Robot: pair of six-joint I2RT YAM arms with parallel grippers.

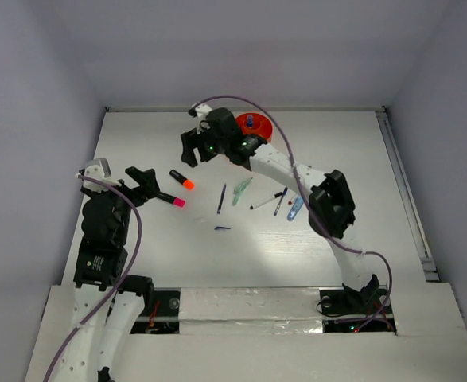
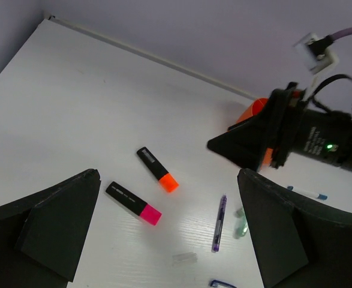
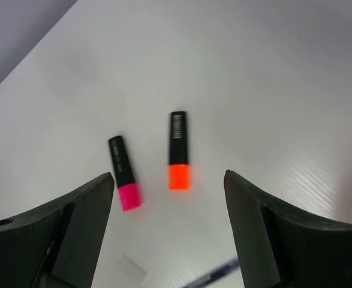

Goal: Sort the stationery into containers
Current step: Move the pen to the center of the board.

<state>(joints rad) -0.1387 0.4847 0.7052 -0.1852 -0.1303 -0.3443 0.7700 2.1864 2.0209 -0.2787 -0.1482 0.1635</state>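
Orange tub (image 1: pixel 266 130) with blue-capped bottle (image 1: pixel 250 122) inside; left end effector (image 2: pixel 168 175), right end effector (image 3: pixel 168 175) wide.

The left arm (image 1: pixel 98 239) stands folded at the left of the overhead frame. The left pincer (image 1: pixel 144 183) is spread wide and empty, pointing right. The right arm (image 1: pixel 297 179) stretches from lower right to upper centre. The right pincer (image 1: pixel 192 145) gapes apart with nothing between its jaws, facing left.

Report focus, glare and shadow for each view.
Top external: even light, sharp, glare at the table's front edge. Left wrist: pink marker crisp, own fingers dark and soft. Right wrist: orange marker fairly sharp with hardly any shadow, pen at the bottom edge blurred.
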